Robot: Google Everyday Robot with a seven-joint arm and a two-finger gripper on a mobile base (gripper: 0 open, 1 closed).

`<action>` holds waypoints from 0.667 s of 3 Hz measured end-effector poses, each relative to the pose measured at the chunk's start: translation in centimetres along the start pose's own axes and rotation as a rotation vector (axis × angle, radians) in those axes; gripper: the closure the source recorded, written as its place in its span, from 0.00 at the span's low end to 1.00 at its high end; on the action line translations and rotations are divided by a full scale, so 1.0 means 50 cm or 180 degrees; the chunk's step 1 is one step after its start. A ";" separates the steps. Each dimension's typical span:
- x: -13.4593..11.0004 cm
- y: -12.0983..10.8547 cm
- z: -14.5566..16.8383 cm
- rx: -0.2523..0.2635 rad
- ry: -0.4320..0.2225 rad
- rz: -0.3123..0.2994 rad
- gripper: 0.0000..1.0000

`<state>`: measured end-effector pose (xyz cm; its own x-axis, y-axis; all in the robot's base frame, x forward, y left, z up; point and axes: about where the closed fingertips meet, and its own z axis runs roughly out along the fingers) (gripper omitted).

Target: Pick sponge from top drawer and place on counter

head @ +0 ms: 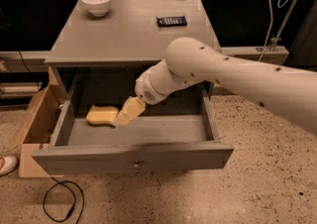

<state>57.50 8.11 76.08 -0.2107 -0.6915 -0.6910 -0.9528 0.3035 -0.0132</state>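
The top drawer stands pulled open under the grey counter. A pale-yellow sponge lies on the drawer floor at its left. My white arm reaches down into the drawer from the right. The tan gripper hangs inside the drawer, its tip right next to the sponge's right edge.
A white bowl stands at the counter's back left. A black remote lies at the back right. A cardboard box sits on the floor left of the cabinet. A black cable lies on the speckled floor in front.
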 end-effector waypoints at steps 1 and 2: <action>-0.055 -0.022 0.200 -0.0040 -0.0016 0.0128 0.00; -0.050 -0.028 0.219 -0.0050 -0.0011 0.0100 0.00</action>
<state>61.76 16.60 69.91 -0.2398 -0.6795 -0.6934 -0.9490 0.3147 0.0198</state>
